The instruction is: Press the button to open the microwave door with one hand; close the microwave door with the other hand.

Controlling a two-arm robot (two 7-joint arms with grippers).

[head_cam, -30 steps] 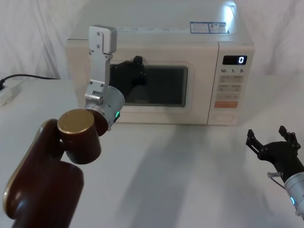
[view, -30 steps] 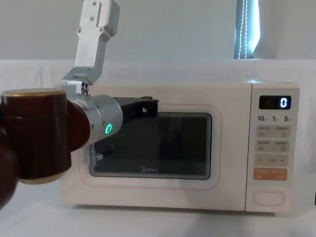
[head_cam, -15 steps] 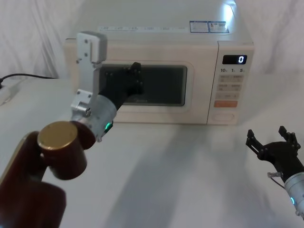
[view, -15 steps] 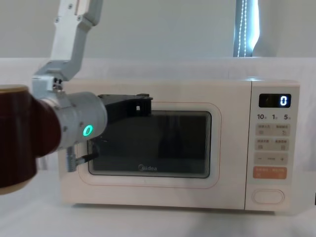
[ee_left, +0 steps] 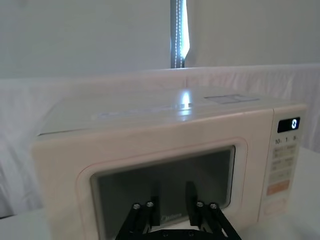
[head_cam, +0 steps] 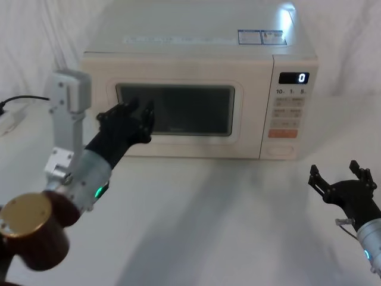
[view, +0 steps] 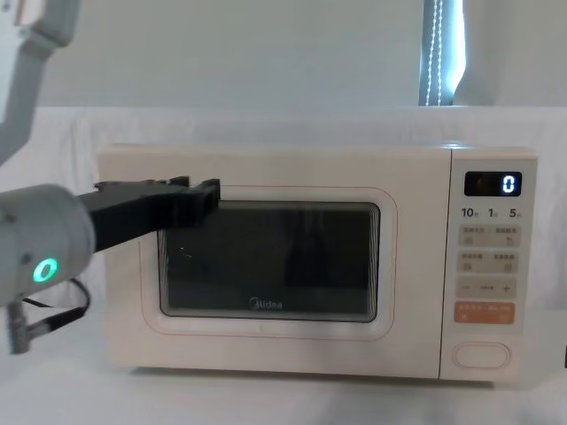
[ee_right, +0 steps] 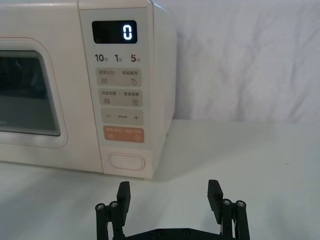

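The cream microwave door with its dark window sits flush with the oven front. My left gripper hangs a little in front of the door's left part, apart from it. In the left wrist view its fingers stand open with a narrow gap, nothing between them, facing the door. The wide pill-shaped button lies at the bottom of the control panel. My right gripper is wide open, low over the table, in front of the button and to its right.
The panel shows a lit "0" display, small beige keys and an orange key above the button. A black cable and a white power strip lie at the far left. White cloth covers the table.
My left arm has drawn back from the door window, moving left and down toward me. The door looks the same. The right gripper has not moved.
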